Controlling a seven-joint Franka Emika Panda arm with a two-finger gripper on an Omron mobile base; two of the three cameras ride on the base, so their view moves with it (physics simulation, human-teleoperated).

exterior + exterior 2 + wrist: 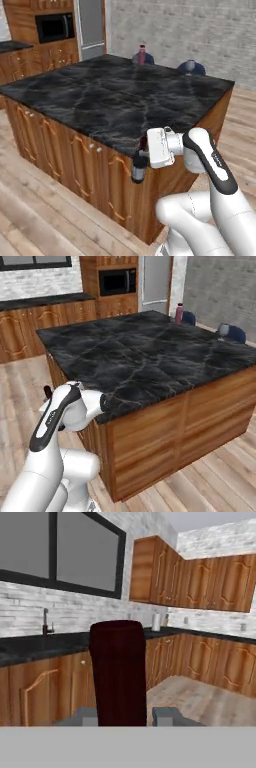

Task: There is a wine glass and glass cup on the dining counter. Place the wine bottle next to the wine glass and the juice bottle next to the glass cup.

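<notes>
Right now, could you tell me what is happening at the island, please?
The robot's hand is shut on the wine bottle, holding it upright just off the near corner of the dining counter. The juice bottle stands at the counter's far edge. The wine bottle is not yet set down.

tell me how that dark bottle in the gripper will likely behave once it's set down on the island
The wine bottle is slim and tall, so probably tippy on the dining counter. The gripper holds it near the neck, so it may swing.
</notes>
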